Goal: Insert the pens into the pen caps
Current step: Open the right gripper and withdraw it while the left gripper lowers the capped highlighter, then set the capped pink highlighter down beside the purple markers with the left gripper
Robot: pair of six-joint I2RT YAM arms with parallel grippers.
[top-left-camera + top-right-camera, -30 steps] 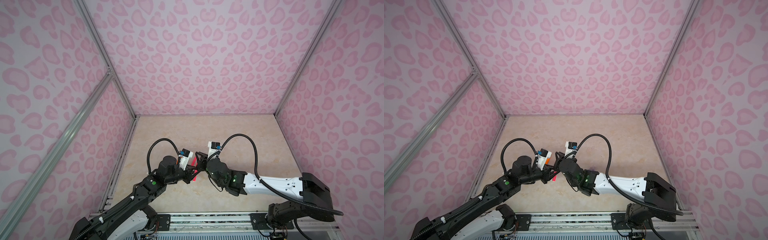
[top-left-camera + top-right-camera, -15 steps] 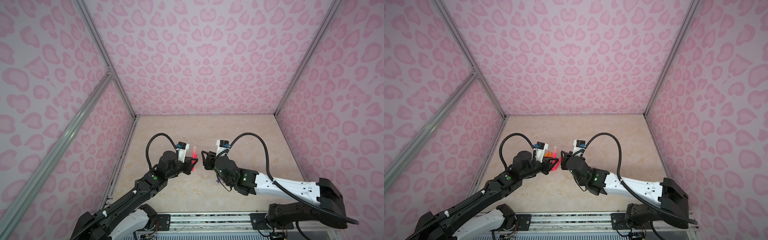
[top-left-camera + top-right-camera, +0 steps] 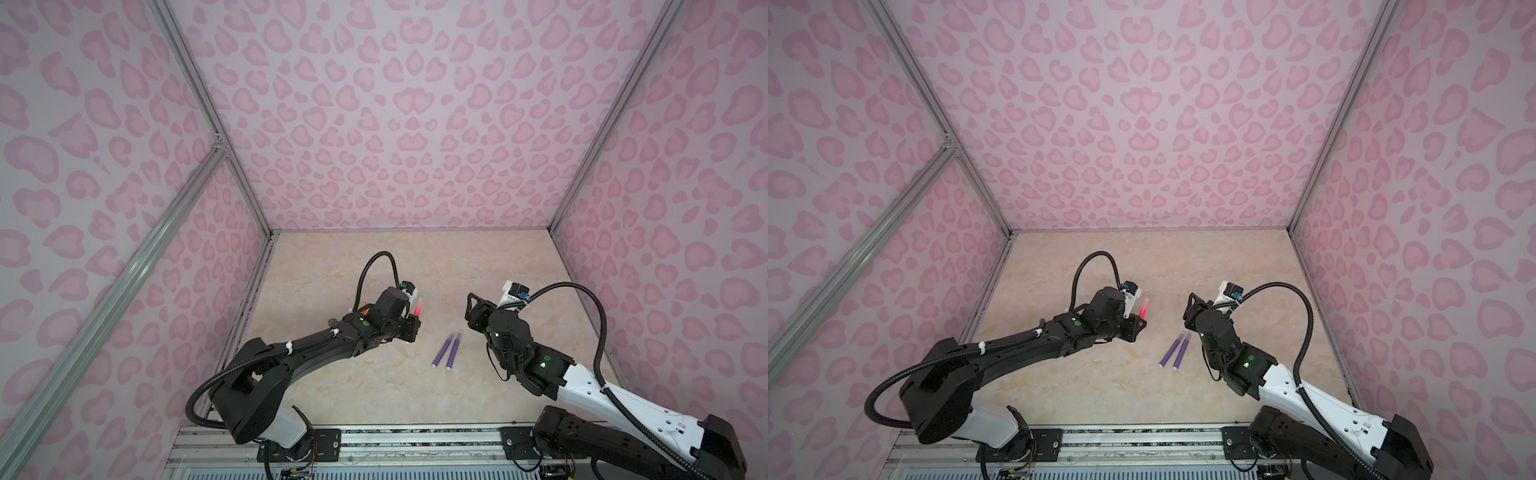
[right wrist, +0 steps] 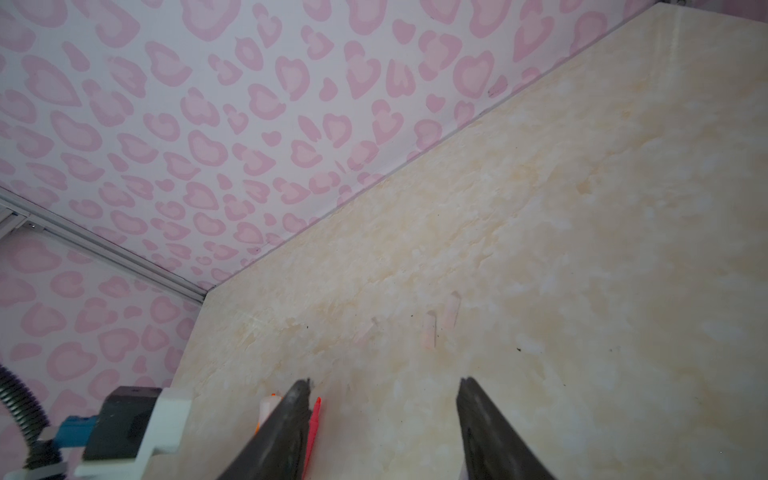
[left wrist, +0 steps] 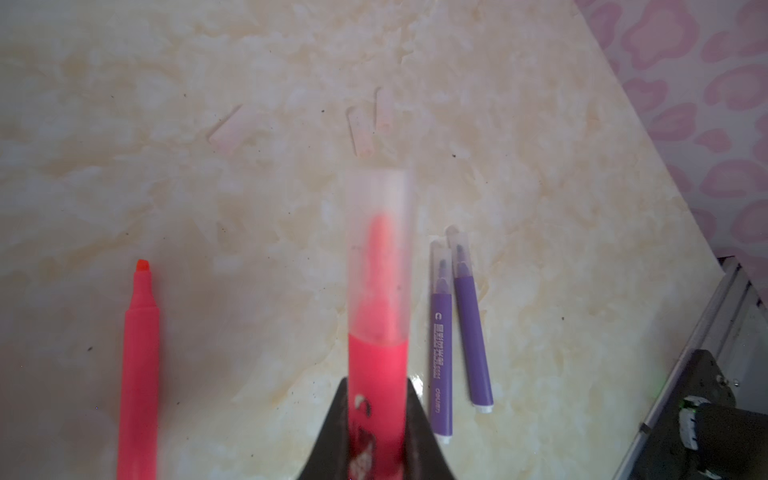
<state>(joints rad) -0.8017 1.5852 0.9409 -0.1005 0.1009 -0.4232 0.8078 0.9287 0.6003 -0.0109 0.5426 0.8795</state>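
Top views: my L grip (image 3: 413, 322) is clamped tight on the pink-red pen (image 3: 417, 309), tip poking past the jaws. R grip (image 3: 473, 311) was jaw-to-jaw w/ L 1 s ago, has since let go and backed off. Purple pens (image 3: 454, 351) lie btwn us. L wrist: cap (image 5: 380, 249) is on the held pen, ahead of the jaws. R wrist: jaws approx half apart, empty, loose caps (image 4: 430, 334) ahead.
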